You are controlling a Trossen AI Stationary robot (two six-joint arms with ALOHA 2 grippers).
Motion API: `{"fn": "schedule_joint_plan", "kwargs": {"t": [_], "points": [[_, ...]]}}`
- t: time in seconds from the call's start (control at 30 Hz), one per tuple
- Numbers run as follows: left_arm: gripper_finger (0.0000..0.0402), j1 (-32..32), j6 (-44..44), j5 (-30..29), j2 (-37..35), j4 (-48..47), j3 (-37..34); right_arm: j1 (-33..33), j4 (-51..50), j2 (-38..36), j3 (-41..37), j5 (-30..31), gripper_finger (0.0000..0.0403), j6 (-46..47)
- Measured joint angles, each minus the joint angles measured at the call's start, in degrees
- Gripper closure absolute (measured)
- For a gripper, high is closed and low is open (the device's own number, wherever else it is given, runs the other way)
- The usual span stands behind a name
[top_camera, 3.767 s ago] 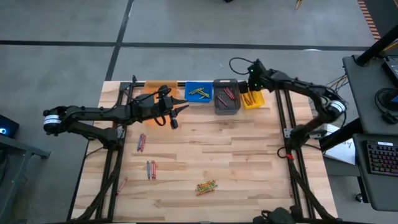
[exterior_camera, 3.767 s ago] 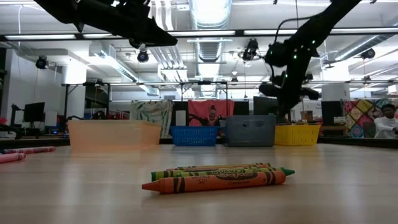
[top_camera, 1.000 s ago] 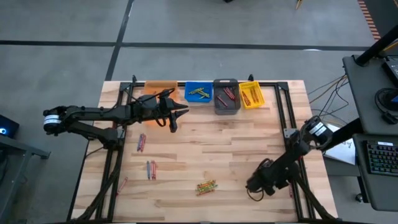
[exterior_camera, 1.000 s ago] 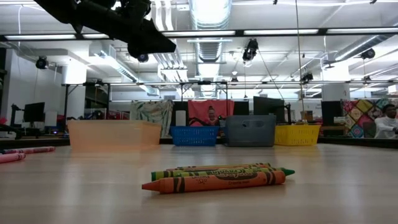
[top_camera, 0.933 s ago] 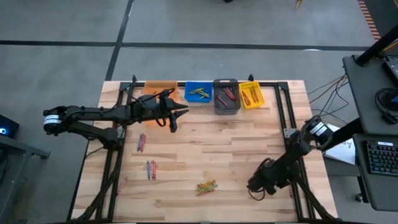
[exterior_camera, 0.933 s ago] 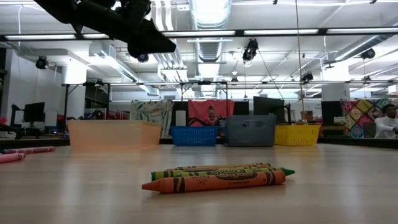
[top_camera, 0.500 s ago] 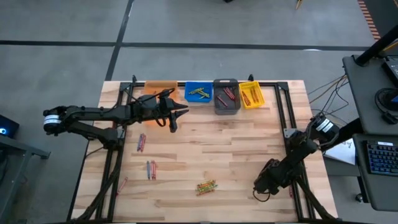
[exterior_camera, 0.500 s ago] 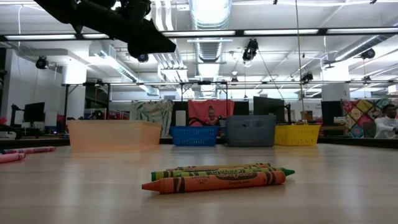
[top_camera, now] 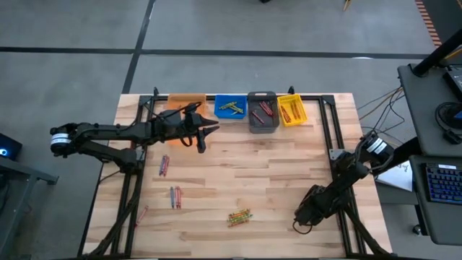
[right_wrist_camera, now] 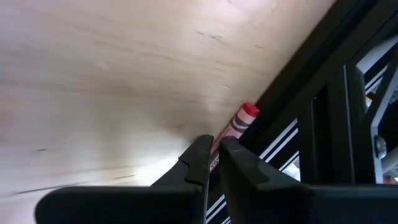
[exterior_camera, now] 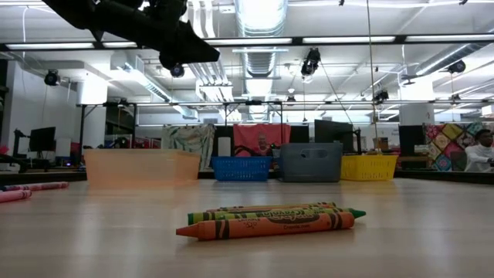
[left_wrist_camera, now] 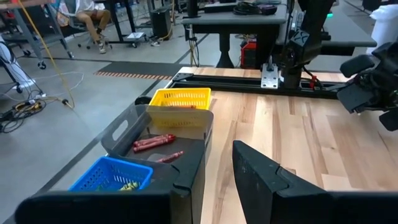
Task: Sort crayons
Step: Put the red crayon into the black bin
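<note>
Right gripper shut just over a red crayon lying against the black frame rail; light, rigid, waxy-slick, likely snappable; mid-barrel hold advisable; left gripper idle by the bins, state indeterminate.

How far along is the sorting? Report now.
Done: crayons lie in the blue bin, grey bin and yellow bin. Under way: the right gripper is shut just over a red crayon by the frame. Remaining: loose crayons on the table; the left gripper hovers by the bins.
</note>
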Motion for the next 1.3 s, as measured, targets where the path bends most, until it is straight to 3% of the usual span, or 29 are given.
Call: {"fn": "schedule_joint_plan", "kwargs": {"t": [0.37,0.47,0.73,1.17,1.3], "points": [[0.0337,0.0,0.7,-0.2,0.0,1.1,0.6,-0.5,-2.6,-2.7,3.0,4.3,0.0376,-0.1],[0.0337,0.0,0.7,-0.2,0.0,1.1,1.0,-0.3,-7.1,-4.8,3.6,3.0,0.0376,2.2],[0.0337,0.0,2.6,-0.1,-0.1,1.1,2.1,-0.4,-7.3,-6.1,2.8,-0.5,0.0376,4.5],[0.0337,0.0,2.7,-0.1,0.0,1.1,2.0,1.4,0.7,-5.8,1.3,-1.9,0.0337,3.8],[0.0337,0.0,3.7,-0.1,0.0,1.1,2.0,3.0,1.2,-5.8,-0.1,-4.7,0.033,4.4]]}}
